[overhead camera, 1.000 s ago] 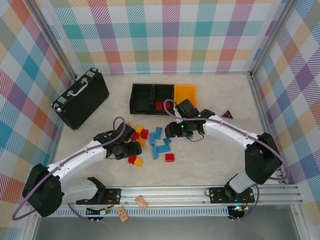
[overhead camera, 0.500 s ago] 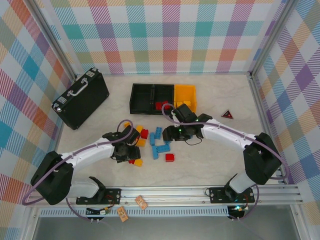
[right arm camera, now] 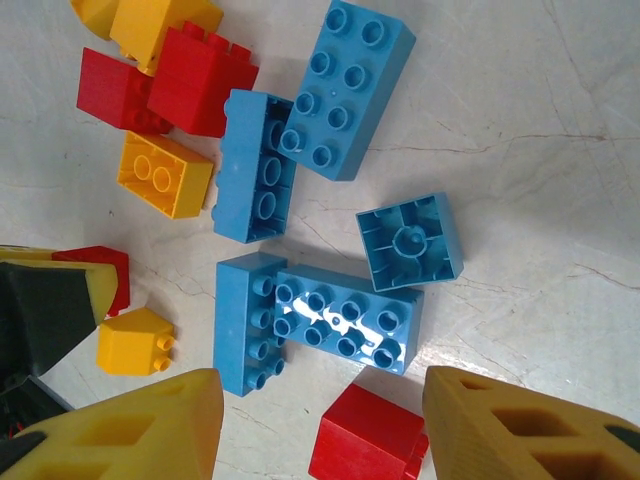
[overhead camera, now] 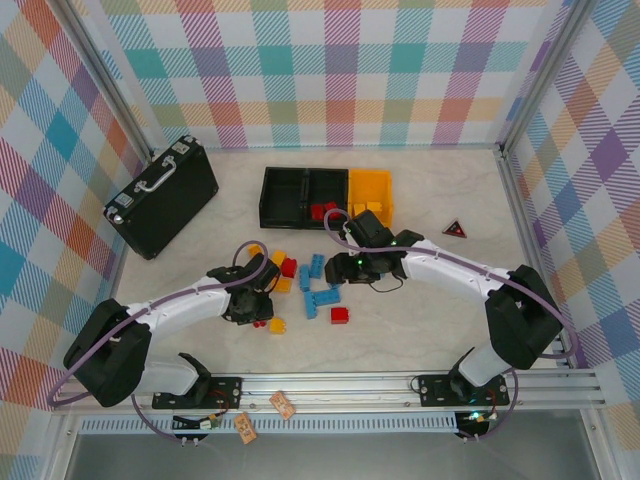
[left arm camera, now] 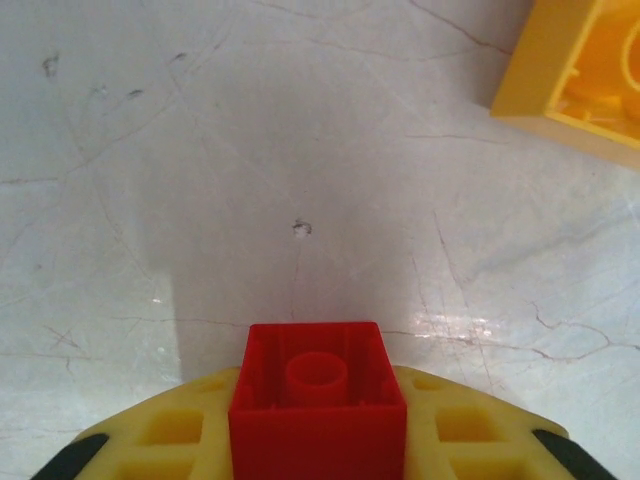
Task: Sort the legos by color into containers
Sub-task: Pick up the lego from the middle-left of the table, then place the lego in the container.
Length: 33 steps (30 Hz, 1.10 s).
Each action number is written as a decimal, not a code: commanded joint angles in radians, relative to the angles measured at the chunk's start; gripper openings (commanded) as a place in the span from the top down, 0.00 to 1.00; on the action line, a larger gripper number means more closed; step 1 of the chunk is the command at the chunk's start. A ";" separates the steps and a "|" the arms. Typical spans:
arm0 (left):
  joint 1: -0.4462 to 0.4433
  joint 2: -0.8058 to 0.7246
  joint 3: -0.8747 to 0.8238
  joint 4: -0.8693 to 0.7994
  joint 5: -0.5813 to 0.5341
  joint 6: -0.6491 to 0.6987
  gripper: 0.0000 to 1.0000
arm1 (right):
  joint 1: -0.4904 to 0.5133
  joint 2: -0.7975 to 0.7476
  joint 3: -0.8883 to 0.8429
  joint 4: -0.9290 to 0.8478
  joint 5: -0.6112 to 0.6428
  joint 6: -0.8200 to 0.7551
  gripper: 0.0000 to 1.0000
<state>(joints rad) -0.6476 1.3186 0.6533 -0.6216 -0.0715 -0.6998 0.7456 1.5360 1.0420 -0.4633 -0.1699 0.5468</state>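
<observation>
Seemingly five blue legos (right arm camera: 340, 330); right gripper (right arm camera: 320, 395) splayed, left gripper (left arm camera: 318, 440) clasping one red lego (left arm camera: 318, 385)

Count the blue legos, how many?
5 blue legos, clustered on the table: two long bricks side by side, an upside-down square, two more touching long bricks. More may be hidden.

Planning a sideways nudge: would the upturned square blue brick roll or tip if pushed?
Probably slides, not rolls: the blue brick is boxy and squat. Likely light and stiff, since its open underside shows a hollow shell.
</observation>
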 commanded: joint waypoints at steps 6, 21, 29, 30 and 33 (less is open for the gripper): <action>-0.008 -0.019 0.032 -0.023 -0.017 -0.003 0.86 | 0.021 -0.022 -0.007 0.011 -0.047 0.010 0.45; -0.009 0.079 0.339 -0.080 -0.064 0.068 0.87 | -0.008 -0.147 -0.046 -0.010 -0.027 0.011 0.44; -0.009 0.310 0.652 -0.084 -0.068 0.147 0.87 | -0.077 -0.250 -0.100 -0.023 0.052 0.050 0.43; -0.009 0.341 0.692 -0.091 -0.070 0.157 0.87 | -0.083 -0.257 -0.106 -0.028 0.064 0.054 0.43; -0.007 0.442 0.816 -0.099 -0.078 0.187 0.87 | -0.113 -0.280 -0.130 -0.025 0.071 0.070 0.43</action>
<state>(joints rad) -0.6476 1.6981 1.3773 -0.6815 -0.1268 -0.5682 0.6498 1.2839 0.9344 -0.4725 -0.1310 0.5892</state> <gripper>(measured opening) 0.317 0.568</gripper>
